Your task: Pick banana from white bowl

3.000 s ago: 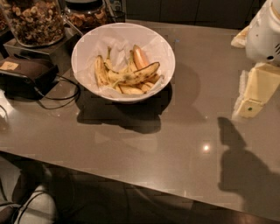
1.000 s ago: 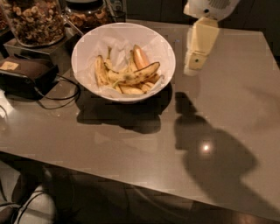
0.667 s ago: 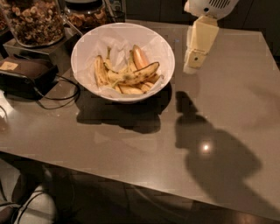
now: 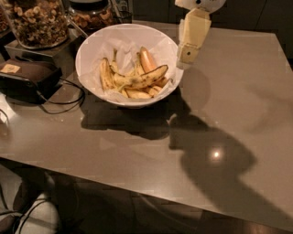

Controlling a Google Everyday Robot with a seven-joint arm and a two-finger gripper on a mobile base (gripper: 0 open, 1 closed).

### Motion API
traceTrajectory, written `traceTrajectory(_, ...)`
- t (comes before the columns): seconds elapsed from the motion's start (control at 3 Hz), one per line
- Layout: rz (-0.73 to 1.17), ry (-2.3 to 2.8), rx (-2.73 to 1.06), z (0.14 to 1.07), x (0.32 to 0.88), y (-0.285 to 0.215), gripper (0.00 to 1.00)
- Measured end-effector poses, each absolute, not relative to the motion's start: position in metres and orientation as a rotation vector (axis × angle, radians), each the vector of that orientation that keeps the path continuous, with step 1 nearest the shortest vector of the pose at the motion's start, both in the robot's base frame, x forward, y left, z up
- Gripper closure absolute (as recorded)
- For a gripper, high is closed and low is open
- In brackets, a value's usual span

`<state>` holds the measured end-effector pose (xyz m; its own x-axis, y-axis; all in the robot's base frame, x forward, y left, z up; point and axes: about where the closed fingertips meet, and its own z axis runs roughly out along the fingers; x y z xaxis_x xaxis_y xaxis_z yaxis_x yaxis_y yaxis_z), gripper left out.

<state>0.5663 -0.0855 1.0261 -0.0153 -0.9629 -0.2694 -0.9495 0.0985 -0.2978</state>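
Since the picture of a moment ago the gripper (image 4: 185, 55) has slid left across the table (image 4: 238, 91) and now hangs just beside the right rim of the white bowl (image 4: 94, 50), its cream body tilted with the lower end nearest the rim. It is spread wide open; it holds nothing. Its broad shadow (image 4: 210, 155) has shifted left with it and now runs into the dark shadow under the bowl. Nothing else has moved.

The table is a smooth grey-brown slab with a small bright glint of light (image 4: 215, 154) inside the shadow. Its near edge runs across the lower part of the view, with dim floor beneath and a pale shape (image 4: 41, 215) at the lower left.

The bowl stands on the left half of the table. The banana (image 4: 142, 77), long, curved and brown-speckled, lies across the top of the heap inside, its dark end pointing to the right rim, close to the gripper. Under and beside it lie shorter plain yellow bananas (image 4: 106, 73), and a pinkish-orange piece (image 4: 146, 58) leans behind it.

Behind the bowl stand two glass jars: a large jar of nuts (image 4: 36, 20) at the far left and a second jar (image 4: 91, 13) next to it. A dark box (image 4: 25, 77) sits left of the bowl, with a black cable (image 4: 68, 103) looping toward the bowl's foot.
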Motion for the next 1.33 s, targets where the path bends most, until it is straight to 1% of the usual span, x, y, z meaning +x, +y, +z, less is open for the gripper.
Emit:
traceTrajectory(0.67,0.036,1.954,-1.961,1.013,0.584,-0.051,0.00)
traceTrajectory(1.0,0.049,1.966,-1.970,1.003,0.594,-0.043,0.00)
traceTrajectory(1.33,0.058,1.988,-1.981,0.991,0.600,-0.040,0.11)
